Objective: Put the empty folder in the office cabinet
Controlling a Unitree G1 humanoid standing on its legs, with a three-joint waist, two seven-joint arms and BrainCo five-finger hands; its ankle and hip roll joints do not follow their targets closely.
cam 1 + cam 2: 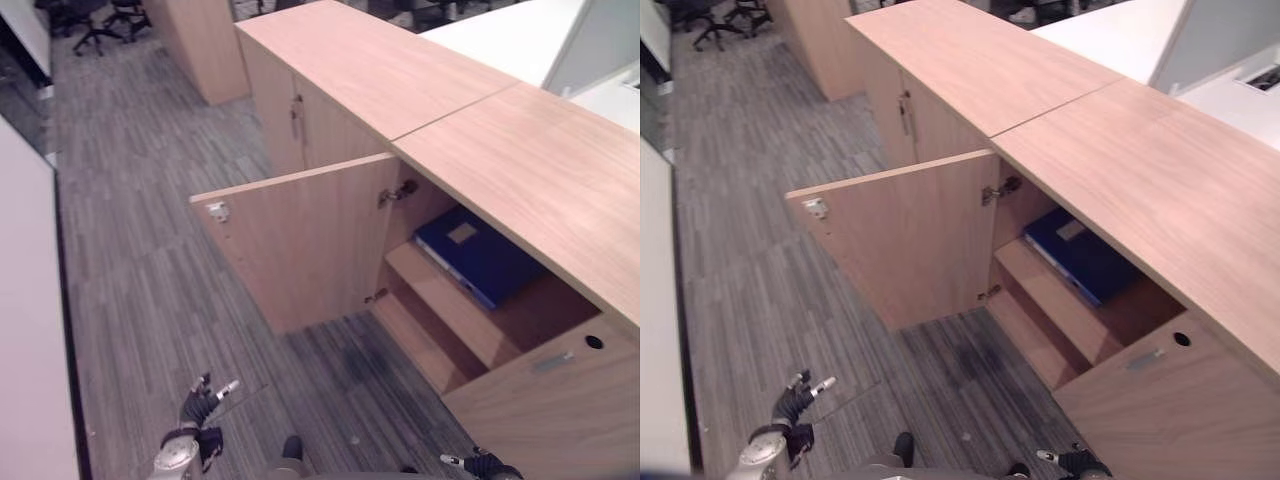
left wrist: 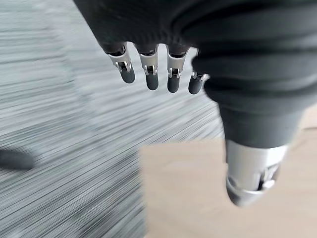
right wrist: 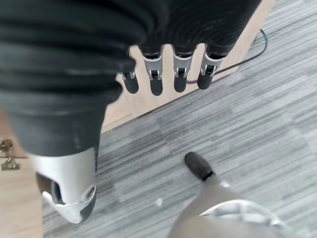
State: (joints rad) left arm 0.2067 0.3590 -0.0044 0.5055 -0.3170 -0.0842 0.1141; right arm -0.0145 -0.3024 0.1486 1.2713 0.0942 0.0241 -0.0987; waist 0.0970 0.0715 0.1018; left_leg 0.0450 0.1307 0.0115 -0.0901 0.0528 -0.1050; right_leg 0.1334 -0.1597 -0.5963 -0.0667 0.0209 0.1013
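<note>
Blue folder (image 1: 478, 255) lies on the cabinet shelf (image 1: 440, 300); door (image 1: 300, 240) at 9 o'clock remains open. Left hand (image 1: 200, 405) and right hand (image 1: 478, 464): relaxed, empty.

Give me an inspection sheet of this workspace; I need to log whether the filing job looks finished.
Surface: grey striped carpet floor; the cabinet's wooden top is bare.
Job's things: blue folder lies flat on the upper shelf inside the cabinet; its door stands wide open.
Clutter: nothing seen.
Hands: left hand low by the floor, fingers relaxed, holding nothing; right hand also low, fingers straight, empty.
Cables: a thin dark cable by the cabinet, near the floor.
Surroundings: a second cabinet and office chairs further back; a white desk behind the cabinet.
</note>
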